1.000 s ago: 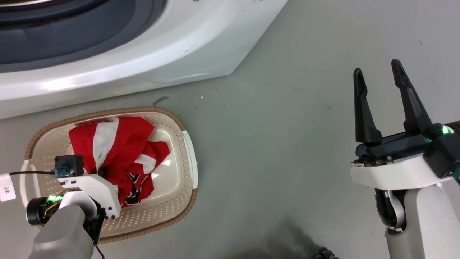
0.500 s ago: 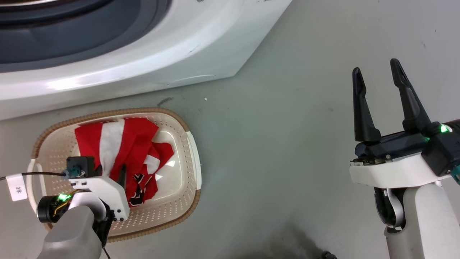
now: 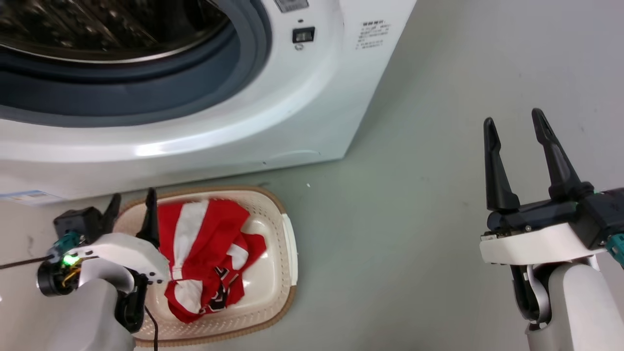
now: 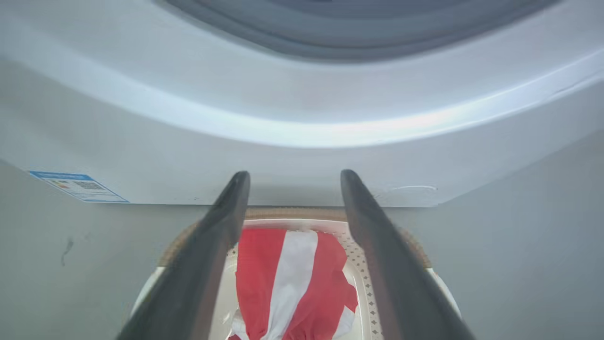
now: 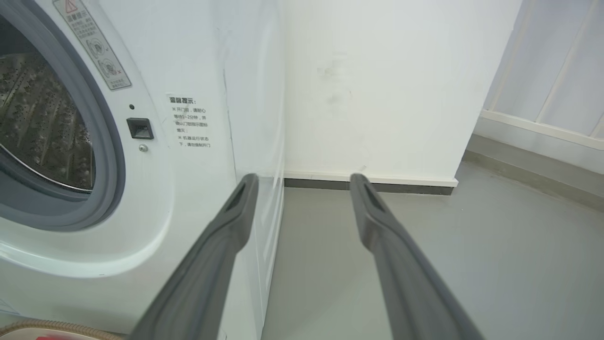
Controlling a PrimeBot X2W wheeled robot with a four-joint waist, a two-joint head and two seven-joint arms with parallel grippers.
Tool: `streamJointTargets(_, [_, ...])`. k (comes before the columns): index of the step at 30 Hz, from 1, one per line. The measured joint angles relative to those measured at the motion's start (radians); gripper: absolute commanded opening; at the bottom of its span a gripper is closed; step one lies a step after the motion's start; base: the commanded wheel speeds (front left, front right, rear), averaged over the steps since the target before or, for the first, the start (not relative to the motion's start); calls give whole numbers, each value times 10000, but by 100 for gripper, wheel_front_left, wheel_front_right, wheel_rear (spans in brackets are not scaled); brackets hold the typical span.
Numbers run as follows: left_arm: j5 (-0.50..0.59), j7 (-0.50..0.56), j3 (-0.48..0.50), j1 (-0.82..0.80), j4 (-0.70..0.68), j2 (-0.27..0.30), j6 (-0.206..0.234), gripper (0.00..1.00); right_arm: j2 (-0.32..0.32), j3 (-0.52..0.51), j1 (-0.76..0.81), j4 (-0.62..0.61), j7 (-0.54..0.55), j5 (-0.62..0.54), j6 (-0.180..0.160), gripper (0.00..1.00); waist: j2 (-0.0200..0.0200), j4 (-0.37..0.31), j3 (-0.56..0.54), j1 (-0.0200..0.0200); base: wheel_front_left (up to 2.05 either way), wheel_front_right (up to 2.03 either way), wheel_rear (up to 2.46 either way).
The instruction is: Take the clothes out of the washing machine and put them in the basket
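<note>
I am holding my left gripper (image 3: pixel 132 207) over the far left corner of the basket (image 3: pixel 288 243), its two dark fingers spread moderately apart and gripping nothing, their tips pointing toward the washing machine (image 3: pixel 302 102). In the left wrist view the clothes (image 3: pixel 204 243) are showing between and below those fingers, clear of them. The red and white garments are lying heaped inside the basket, bunching from its far edge down through its middle to its near edge, with black lettering showing near the bottom of the pile; the basket's right side is showing bare cream plastic. The basket is sitting on the grey floor (image 3: pixel 414 219), its far edge just in front of the washer's base. The machine's porthole is standing open, and the perforated drum (image 3: pixel 97 24) is showing behind the grey seal. Well apart to the right, over bare floor, I am holding my right gripper (image 3: pixel 513 121) with its fingers spread about as wide, also gripping nothing, pointing toward the white wall (image 5: pixel 377 94) beside the washer.
</note>
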Motion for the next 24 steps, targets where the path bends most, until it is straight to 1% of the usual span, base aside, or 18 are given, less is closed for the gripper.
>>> streamJointTargets(3, [560,-4,811,536,-1197,-182,-8,100,-2,-90,104,69,-2,-98,0,100,0,204,-475,-1,0,0,0])
streamJointTargets(7, [1298,-2,1693,1314,-2744,-700,-121,100,-2,-127,277,157,-2,-267,0,100,0,495,-1100,-1,0,0,0])
streamJointTargets(12, [2313,0,2487,2149,-4679,-1406,-268,100,0,-178,533,234,-2,-422,0,100,0,870,-1805,-1,0,0,0])
streamJointTargets(13, [2717,-2,2600,2320,-5193,-1505,-219,100,-2,-176,606,259,-2,-443,0,100,0,943,-1936,-1,0,0,0])
streamJointTargets(15, [3327,-6,2754,2594,-6078,-1682,-142,100,-2,-153,709,320,-2,-474,0,100,0,1068,-2186,-1,0,0,0])
streamJointTargets(17, [3712,-6,2801,3021,-6698,-1952,-90,100,0,-144,848,349,-2,-529,0,100,0,1172,-2424,-2,0,0,0])
streamJointTargets(20, [4203,-4,2681,3591,-7269,-2161,-84,100,-2,-121,1063,341,-2,-537,0,100,0,1305,-2752,-3,0,0,0])
streamJointTargets(21, [4387,-2,2497,4049,-7513,-2320,-38,100,-4,-138,1308,299,-2,-439,0,100,0,1407,-3038,-3,0,0,0])
streamJointTargets(24, [4437,-4,2366,4422,-7729,-2437,65,100,-4,-4,1667,244,-2,-353,0,100,0,1459,-3282,-2,0,0,0])
